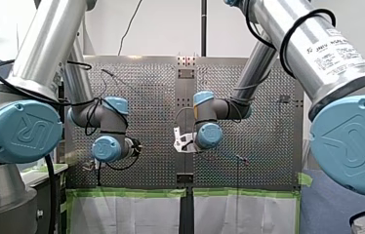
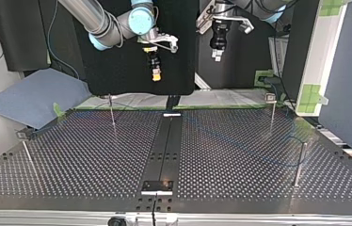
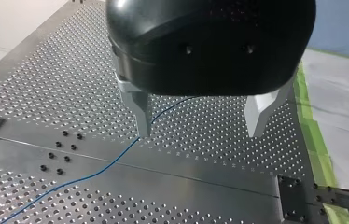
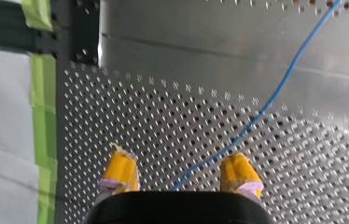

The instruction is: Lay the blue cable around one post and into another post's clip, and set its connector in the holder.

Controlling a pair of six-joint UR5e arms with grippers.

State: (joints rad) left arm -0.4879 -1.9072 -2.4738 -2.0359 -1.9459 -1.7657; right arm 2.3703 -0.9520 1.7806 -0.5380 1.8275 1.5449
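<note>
Left gripper wide open, empty; right gripper likewise. Thin blue cable slack on table.

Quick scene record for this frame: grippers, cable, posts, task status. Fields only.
left gripper: open, metal fingers, empty, above the table
right gripper: open, yellow pads, empty, above the table
blue cable: lying loose on the table, passing below both grippers
posts: four thin ones standing upright
cable at posts: too faint in the top view to tell
connector: not visible
status: cable not picked up yet
</note>
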